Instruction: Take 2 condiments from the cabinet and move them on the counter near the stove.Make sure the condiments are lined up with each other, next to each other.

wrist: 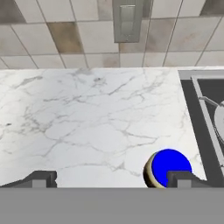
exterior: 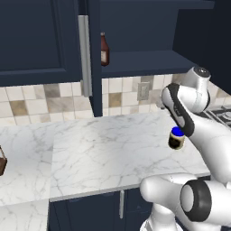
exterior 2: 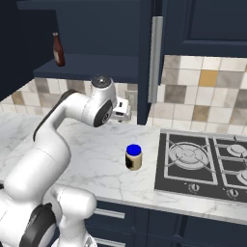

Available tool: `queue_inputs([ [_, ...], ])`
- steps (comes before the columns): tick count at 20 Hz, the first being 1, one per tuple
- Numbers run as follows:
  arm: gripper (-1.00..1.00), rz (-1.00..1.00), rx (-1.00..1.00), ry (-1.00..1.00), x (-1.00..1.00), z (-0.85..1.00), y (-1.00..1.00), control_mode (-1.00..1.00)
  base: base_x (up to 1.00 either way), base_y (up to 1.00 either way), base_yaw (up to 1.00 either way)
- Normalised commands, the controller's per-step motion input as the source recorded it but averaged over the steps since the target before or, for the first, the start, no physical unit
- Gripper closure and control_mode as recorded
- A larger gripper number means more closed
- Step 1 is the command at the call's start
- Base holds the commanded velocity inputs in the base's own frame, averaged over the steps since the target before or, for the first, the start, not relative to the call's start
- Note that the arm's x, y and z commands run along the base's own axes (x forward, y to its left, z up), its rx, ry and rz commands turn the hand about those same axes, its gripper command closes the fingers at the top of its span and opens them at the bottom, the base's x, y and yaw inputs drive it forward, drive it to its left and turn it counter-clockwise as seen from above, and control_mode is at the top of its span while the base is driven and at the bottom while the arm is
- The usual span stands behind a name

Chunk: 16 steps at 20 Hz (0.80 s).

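Nearest my hand camera, the cream jar point(wrist: 164, 169) with its blue lid stands on the counter point(wrist: 87, 122) just beside the stove point(wrist: 205, 122), below my gripper point(wrist: 111, 178), whose jaws are spread wide and hold nothing. One condiment is down; one slim reddish-brown bottle point(exterior: 104, 49) stands on the shelf of the open cabinet point(exterior: 135, 58). I judge grasping the jar comes next: I should line up over the jar, lower my open jaws around it, and grasp its body.
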Motion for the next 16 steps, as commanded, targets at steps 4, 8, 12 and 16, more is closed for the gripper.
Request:
queue_inputs([
  [4,-1.0,0.02,0.03,0.01,0.0,0.48,0.38,-1.0,0.0,0.0,0.0],
  [8,-1.0,0.06,0.0,-0.13,0.0,0.15,0.38,-1.0,0.0,0.0,0.0],
  [12,-1.0,0.05,0.03,-0.23,0.0,0.07,0.38,-1.0,0.0,0.0,0.0],
  [16,-1.0,0.1,0.04,-0.23,0.0,0.18,0.42,-1.0,0.0,0.0,0.0],
])
